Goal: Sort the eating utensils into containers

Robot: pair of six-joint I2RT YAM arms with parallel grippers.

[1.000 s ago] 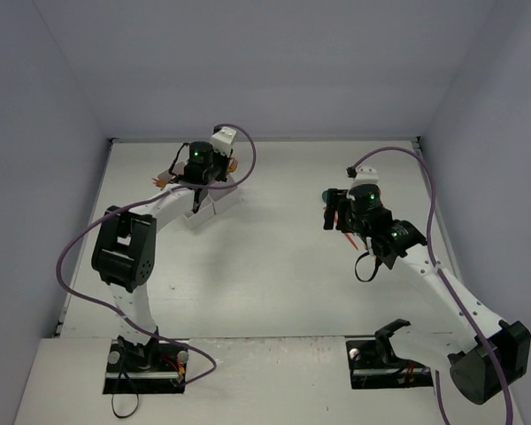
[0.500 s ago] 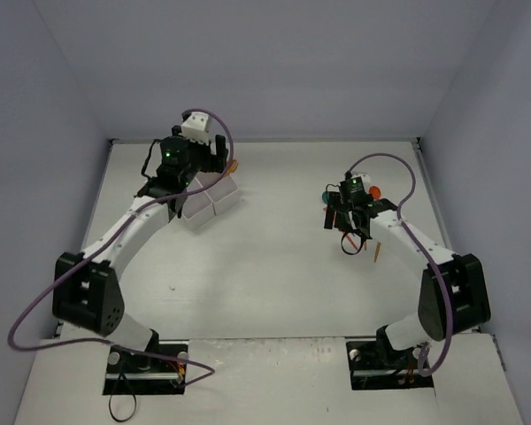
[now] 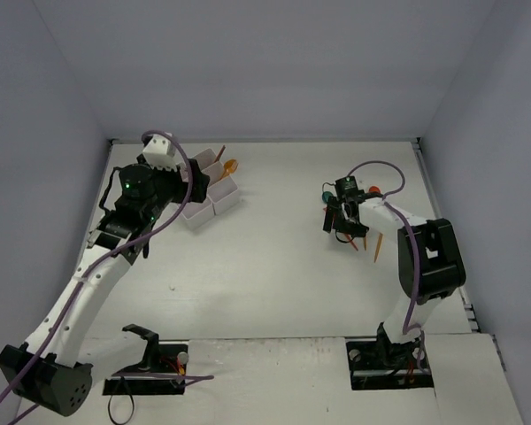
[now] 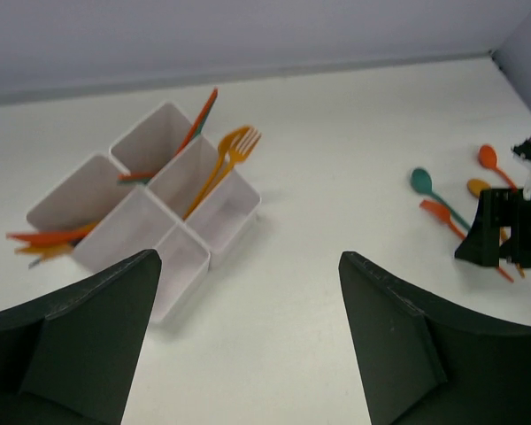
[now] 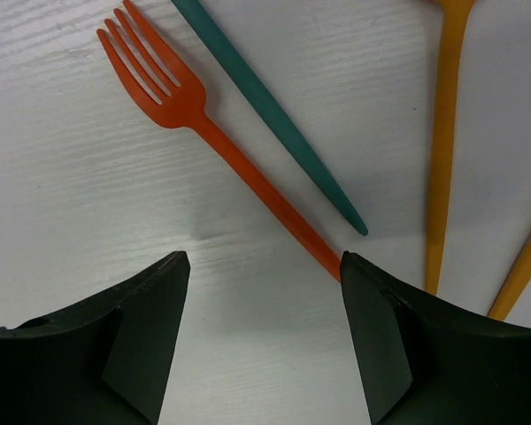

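Left gripper point(image 4: 248, 301) raised near far-left corner of tabletop point(image 3: 274, 274), jaws wide apart, empty. Right gripper point(image 5: 261, 305) low near right edge, jaws apart, empty.

The red-orange fork point(image 5: 221, 146) at upper left and the teal handle point(image 5: 274, 119) beside it are smooth, matt plastic. The white tabletop point(image 5: 88, 204) shows fine grainy ribbing. The compartment tray point(image 4: 230, 212) has thin, smooth white plastic walls; the right gripper's fingers point(image 5: 133, 354) are matt black.

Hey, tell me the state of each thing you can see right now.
Left hand: open, empty.
Right hand: open, empty.
Tray: upright, partly filled.
Orange forks: leaning in a tray compartment.
Red fork: lying flat, unsorted.
Teal spoon: lying flat, unsorted.
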